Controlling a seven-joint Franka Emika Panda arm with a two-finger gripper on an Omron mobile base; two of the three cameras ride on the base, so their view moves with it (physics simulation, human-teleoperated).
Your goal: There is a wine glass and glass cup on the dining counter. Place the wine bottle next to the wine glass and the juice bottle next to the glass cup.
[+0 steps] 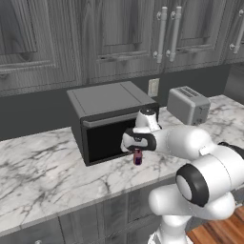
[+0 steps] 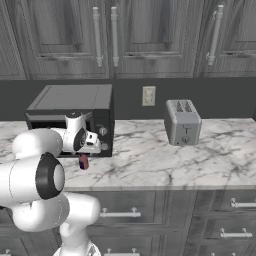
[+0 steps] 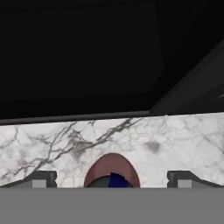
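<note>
The juice bottle (image 1: 137, 157) (image 2: 84, 162), tiny and purple with a reddish cap (image 3: 112, 170), stands upright on a marble kitchen counter (image 1: 38, 176) just in front of the microwave. My gripper (image 1: 137, 150) (image 2: 84, 155) (image 3: 112, 180) points down right above it and is open. In the hand view the two fingertips (image 3: 41, 179) stand wide on either side of the cap without touching it. The wine bottle, wine glass, glass cup and dining counter are out of view.
A black microwave (image 1: 109, 119) (image 2: 70, 112) sits directly behind the bottle, its dark front close to the hand. A grey toaster (image 1: 188, 106) (image 2: 182, 121) stands further right. Dark wall cabinets (image 2: 115, 35) hang overhead. Bare marble (image 2: 150, 160) stretches right of the bottle.
</note>
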